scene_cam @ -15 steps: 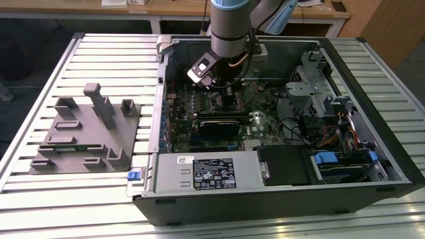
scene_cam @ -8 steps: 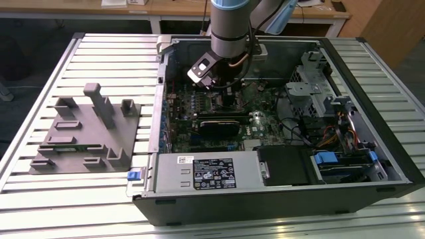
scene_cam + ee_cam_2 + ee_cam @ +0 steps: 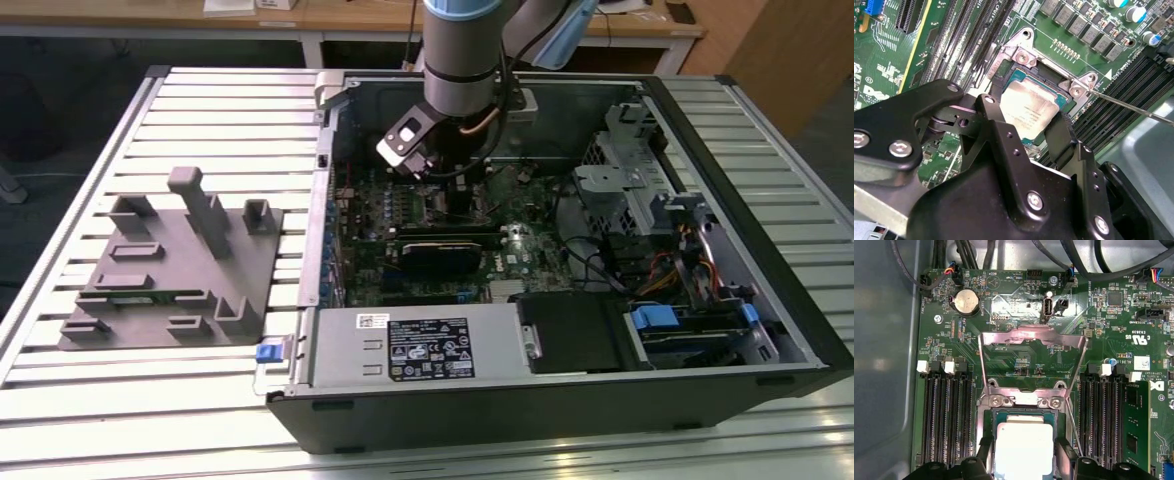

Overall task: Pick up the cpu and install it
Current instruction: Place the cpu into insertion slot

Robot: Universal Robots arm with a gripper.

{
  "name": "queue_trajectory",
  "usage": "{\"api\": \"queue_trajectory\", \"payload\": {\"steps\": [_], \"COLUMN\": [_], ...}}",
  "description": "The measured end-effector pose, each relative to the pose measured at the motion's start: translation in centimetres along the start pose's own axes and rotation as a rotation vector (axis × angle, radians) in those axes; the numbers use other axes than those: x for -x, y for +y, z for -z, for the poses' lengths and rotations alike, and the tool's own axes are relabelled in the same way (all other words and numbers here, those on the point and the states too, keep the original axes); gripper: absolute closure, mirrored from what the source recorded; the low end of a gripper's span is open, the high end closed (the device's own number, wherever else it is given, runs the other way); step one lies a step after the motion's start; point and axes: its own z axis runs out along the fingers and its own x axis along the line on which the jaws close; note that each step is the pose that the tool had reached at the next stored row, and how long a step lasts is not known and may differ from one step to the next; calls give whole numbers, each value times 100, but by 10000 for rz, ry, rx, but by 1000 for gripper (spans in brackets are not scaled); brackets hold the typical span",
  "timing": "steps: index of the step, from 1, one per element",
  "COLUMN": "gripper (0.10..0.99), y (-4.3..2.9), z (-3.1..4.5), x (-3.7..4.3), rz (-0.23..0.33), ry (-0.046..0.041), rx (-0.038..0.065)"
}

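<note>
**Gripper open around the cpu at the socket inside the open case**

At the exterior view's left, a grey fixture (image 3: 167, 265) is seen lying on the slatted table (image 3: 80, 400). Just beside it, toward the middle of the frame, an open computer case (image 3: 534, 420) is laid on its side (its green motherboard (image 3: 387, 215) is exposed). The arm (image 3: 461, 50) is seen reaching down into the case from the upper middle of the frame. The gripper (image 3: 454, 205) is placed over the far part of the motherboard, well apart from the fixture.

In both wrist views the cpu (image 3: 1025, 450) (image 3: 1029, 112) is found within the square socket frame, its pale metal top facing up. It is flanked by the black fingers (image 3: 985, 455) (image 3: 1061, 137), one standing clear of each of two opposite edges. The gripper (image 3: 1024, 460) (image 3: 1023, 117) is thus open around the chip, which lies directly between the fingertips. Whether the chip is fully seated in the socket cannot be told.

In the first wrist view the metal load plate (image 3: 1031, 345) is seen swung back off the socket, on the side away from the gripper. A coin battery (image 3: 966, 301) is seen beyond the plate. Banks of memory slots (image 3: 944, 415) are set along both sides of the socket. In the second wrist view a thin lever rod (image 3: 1134, 107) is seen running out from a corner of the socket.
</note>
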Motion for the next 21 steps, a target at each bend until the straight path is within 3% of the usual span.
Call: {"api": "queue_trajectory", "payload": {"steps": [4, 13, 16, 18, 19, 21], "gripper": [471, 471, 545, 671, 671, 784], "y": [1, 7, 10, 11, 12, 14], "z": [20, 142, 186, 211, 220, 234], "x": [-1, -3, -4, -4, -4, -5], "rz": [1, 1, 0, 0, 0, 0], "ry": [0, 1, -1, 1, 1, 1], "rx": [0, -7, -20, -26, -30, -41]}}
